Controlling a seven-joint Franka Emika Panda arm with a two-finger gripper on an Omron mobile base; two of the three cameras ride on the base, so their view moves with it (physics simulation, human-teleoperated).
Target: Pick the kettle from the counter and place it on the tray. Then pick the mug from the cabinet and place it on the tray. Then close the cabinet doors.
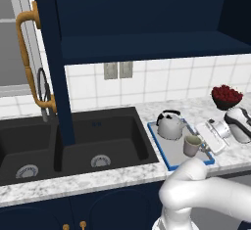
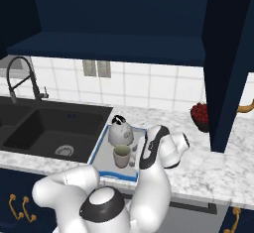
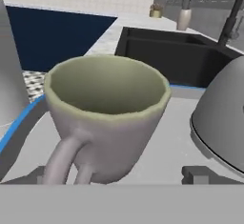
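1. Mug (image 3: pixel 107 118) stands upright on the tray (image 1: pixel 166 158), just beside the kettle (image 1: pixel 170 125), so you can judge both placing steps as done.
2. You see the gripper (image 3: pixel 119 178) close to the mug, with one dark fingertip on each side of its base and handle. The jaws look spread wider than the mug and seem not to press it, so I judge it is released.
3. What is left for you: the cabinet doors. The left door (image 1: pixel 49 62) with its brass handle (image 1: pixel 30 60) stands open, and the right door (image 2: pixel 228 63) too; the navy shelf (image 1: pixel 147 45) inside is bare.
4. The tray lies on the speckled counter (image 2: pixel 208 170), between the black sink (image 1: pixel 73 143) and a bowl of red fruit (image 1: pixel 226 97). White tiles (image 2: pixel 149 88) cover the wall behind, and a dark faucet (image 2: pixel 20 76) rises over the sink.
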